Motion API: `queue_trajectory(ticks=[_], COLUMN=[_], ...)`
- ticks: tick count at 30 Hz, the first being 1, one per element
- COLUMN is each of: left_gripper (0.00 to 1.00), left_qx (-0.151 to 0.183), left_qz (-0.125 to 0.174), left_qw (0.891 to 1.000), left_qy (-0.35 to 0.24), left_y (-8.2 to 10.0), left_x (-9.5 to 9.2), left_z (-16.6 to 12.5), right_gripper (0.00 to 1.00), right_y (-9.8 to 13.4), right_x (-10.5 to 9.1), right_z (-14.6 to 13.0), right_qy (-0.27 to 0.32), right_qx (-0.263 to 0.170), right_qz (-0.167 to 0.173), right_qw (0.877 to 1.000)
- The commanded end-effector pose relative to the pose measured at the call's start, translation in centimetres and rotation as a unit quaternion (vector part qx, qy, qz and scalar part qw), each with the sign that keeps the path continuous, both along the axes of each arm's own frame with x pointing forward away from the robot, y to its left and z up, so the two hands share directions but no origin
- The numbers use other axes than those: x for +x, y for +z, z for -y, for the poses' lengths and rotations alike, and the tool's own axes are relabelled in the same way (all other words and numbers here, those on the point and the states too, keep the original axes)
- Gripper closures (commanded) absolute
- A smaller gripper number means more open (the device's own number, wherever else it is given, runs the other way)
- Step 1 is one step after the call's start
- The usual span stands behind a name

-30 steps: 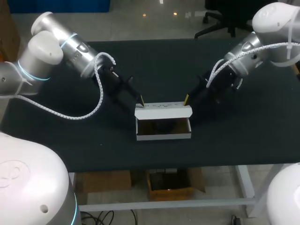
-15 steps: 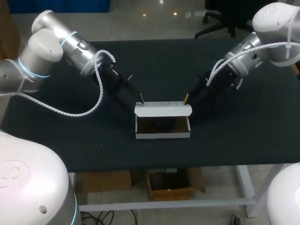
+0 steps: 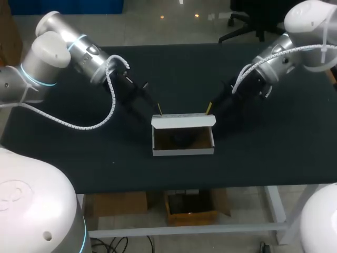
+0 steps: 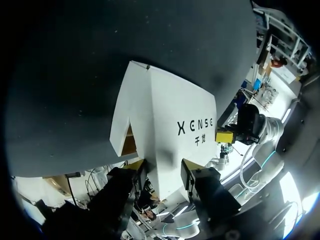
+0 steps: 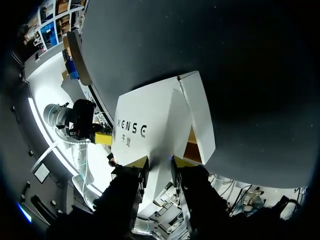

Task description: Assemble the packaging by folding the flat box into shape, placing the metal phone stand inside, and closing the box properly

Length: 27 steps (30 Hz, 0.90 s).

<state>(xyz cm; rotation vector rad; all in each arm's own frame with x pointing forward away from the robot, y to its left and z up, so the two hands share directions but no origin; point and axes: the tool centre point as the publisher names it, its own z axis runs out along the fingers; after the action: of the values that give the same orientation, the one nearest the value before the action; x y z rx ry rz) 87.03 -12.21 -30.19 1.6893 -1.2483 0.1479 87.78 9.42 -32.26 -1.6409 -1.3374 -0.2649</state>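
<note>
A white box (image 3: 183, 151) stands open in the middle of the black table (image 3: 79, 158). A dark phone stand (image 3: 182, 138) lies inside it. The box lid (image 3: 183, 121) is raised along the back wall and leans forward over the opening. My left gripper (image 3: 159, 112) is at the lid's back left corner and my right gripper (image 3: 209, 109) at its back right corner. In the left wrist view the lid (image 4: 165, 110) runs out from between the left gripper (image 4: 162, 170), with a side flap folded down. In the right wrist view the lid (image 5: 150, 120) fills the right gripper (image 5: 159, 162).
Dark tabletop lies open on every side of the box. Both arms slant in from the back corners and reach the lid at opposite ends. The table's front edge (image 3: 184, 187) is a short way in front of it.
The lid has been raised more upright, so its printed face shows less from above. Both grippers have followed it slightly at its back corners.
</note>
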Motion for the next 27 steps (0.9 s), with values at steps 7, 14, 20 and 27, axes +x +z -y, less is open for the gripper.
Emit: queue_trajectory(ticks=[7, 14, 20, 27], left_gripper=[0.55, 0.56, 0.55, 0.55], left_qx=[0.000, -0.003, -0.004, -0.010], left_qz=[-0.007, -0.012, -0.013, -0.012], left_qw=[1.000, 1.000, 1.000, 1.000], left_qy=[-0.002, 0.000, 0.000, 0.005], left_y=[0.21, 0.13, 0.14, 0.13], left_x=[0.35, 0.58, 0.60, 0.53], left_z=[0.31, 0.46, 0.66, 0.97], right_gripper=[0.73, 0.73, 0.73, 0.73], right_y=[-0.12, -0.19, -0.09, -0.12], right_x=[0.76, 0.83, 0.90, 0.82], right_z=[-0.56, -0.77, -0.92, -1.25], right_qy=[0.006, 0.006, 0.007, 0.008], right_qx=[0.003, 0.003, 0.002, 0.000], right_qz=[-0.009, -0.010, -0.009, -0.008], right_qw=[1.000, 1.000, 1.000, 1.000])
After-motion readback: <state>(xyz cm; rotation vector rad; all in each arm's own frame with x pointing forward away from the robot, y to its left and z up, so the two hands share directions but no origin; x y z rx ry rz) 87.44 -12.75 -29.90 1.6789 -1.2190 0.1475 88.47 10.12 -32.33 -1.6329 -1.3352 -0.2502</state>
